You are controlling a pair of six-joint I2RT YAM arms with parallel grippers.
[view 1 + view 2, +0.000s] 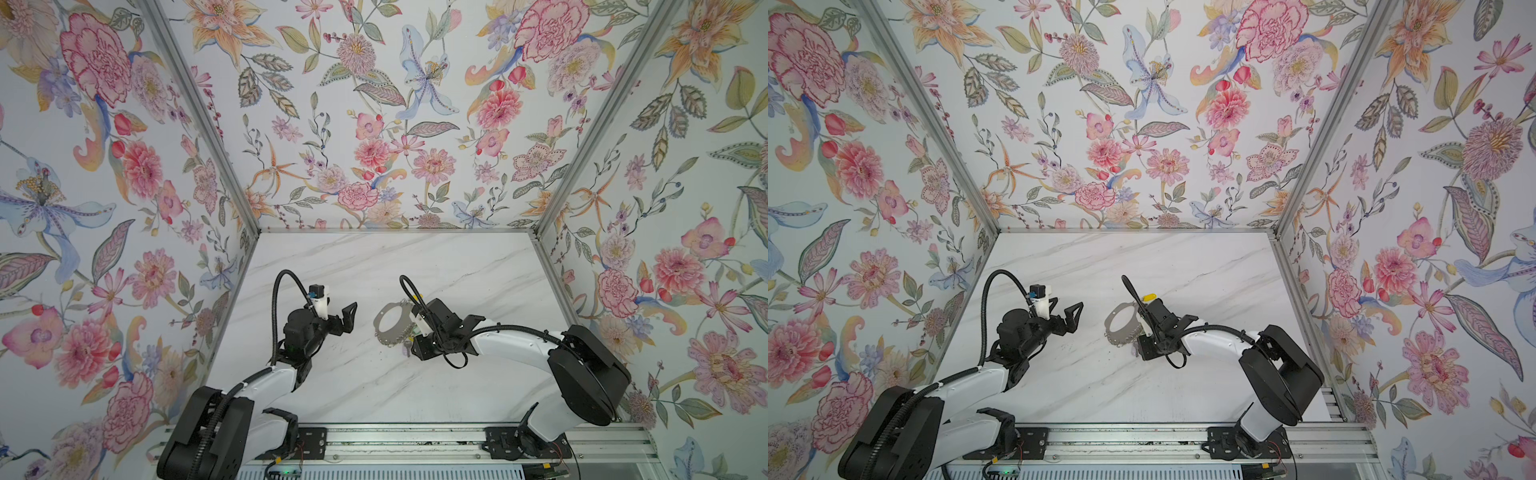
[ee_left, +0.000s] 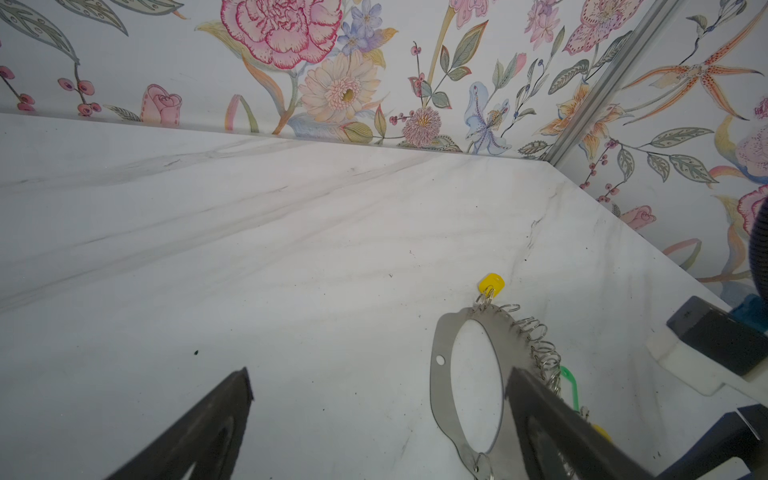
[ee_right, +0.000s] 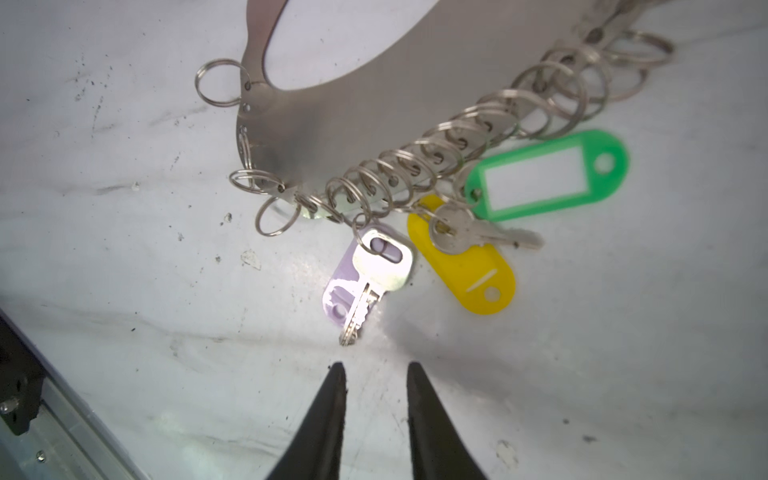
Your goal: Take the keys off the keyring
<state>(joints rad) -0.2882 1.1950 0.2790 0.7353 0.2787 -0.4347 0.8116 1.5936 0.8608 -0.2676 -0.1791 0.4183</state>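
Right wrist view is showing the keyring [image 3: 353, 124], a flat grey plate with an oval hole, lying near the middle of the table [image 1: 374, 257]. Many silver rings [image 3: 415, 166] are fringing its edge. Two keys [image 3: 374, 270] are lying ringed to it, beside one lilac tag [image 3: 338, 291], one green tag [image 3: 548, 178] and one yellow tag [image 3: 465, 270]. The right gripper [image 3: 376, 370] is hovering just beside them, narrowly parted, holding nothing. The left gripper [image 2: 378, 374] is gaping wide, empty. The table is white marble, and floral walls [image 1: 374, 124] are enclosing it.
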